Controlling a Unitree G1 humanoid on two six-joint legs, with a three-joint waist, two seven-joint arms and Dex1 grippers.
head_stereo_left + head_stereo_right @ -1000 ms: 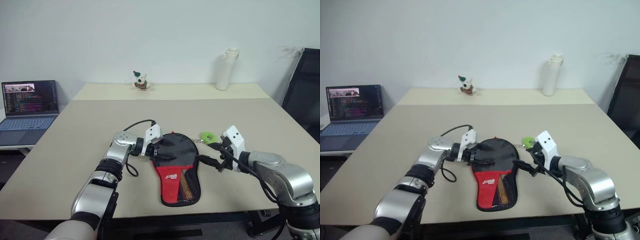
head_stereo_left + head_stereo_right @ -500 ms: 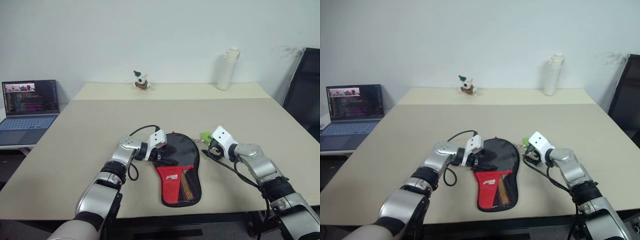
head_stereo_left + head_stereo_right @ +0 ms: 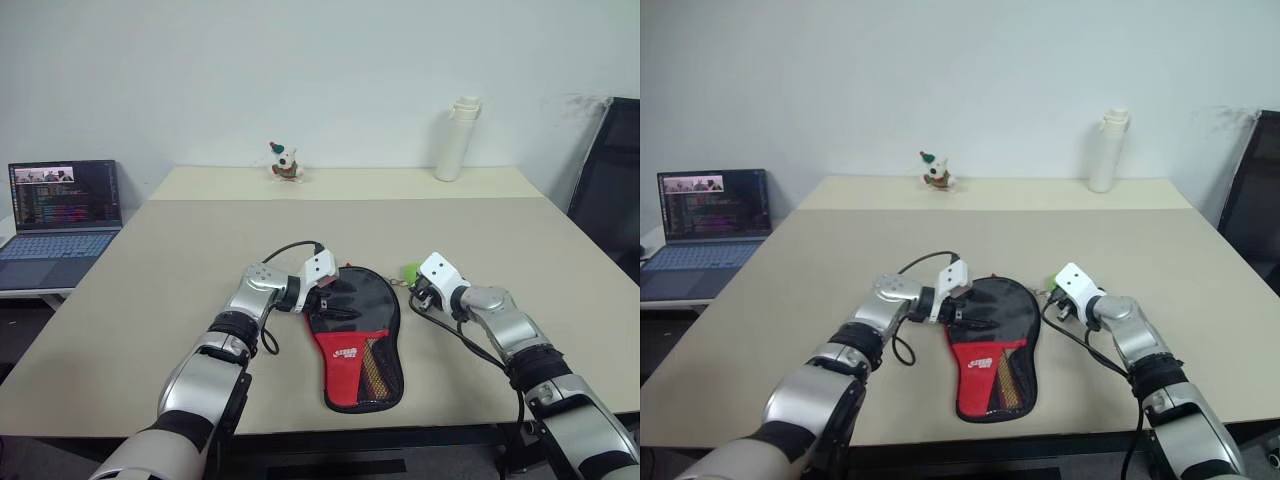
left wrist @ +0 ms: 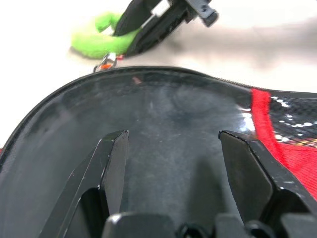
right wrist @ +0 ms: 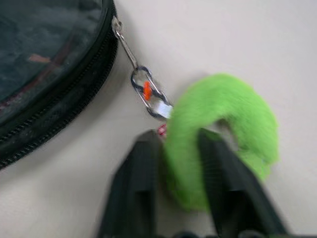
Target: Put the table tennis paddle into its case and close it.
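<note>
Right wrist view: your right tool (image 5: pixel 181 144) is clenched on the green fuzzy pull (image 5: pixel 223 129), one finger on each side of the fluff. A small metal clip (image 5: pixel 148 94) links that pull to the zipper at the edge of the case (image 5: pixel 44 64); pull and clip lie on the tabletop (image 5: pixel 198 39) just right of the case.

Left eye view: the case (image 3: pixel 357 335) lies flat in the near-centre of the tabletop (image 3: pixel 150 270), round black end far, red and mesh part w/ white logo near. Right tool (image 3: pixel 420 291) sits just beside the case's far-right edge, at the green pull (image 3: pixel 411 271).

Left tool (image 3: pixel 322 303) comes in from the left and rests over the black round part of the case. Left wrist view shows its fingers (image 4: pixel 111 168) spread apart, released, both above the glossy black face (image 4: pixel 163 129), nothing gripped between them. Can't tell from here whether the paddle is inside, or whether that black face is paddle rubber or case fabric.

Far side of the tabletop: small toy figure (image 3: pixel 283 161) left of centre, white bottle (image 3: pixel 453 138) to the right. Laptop (image 3: pixel 55 220) stands open on a separate surface at far left. Black chair (image 3: pixel 606 200) at right edge.
</note>
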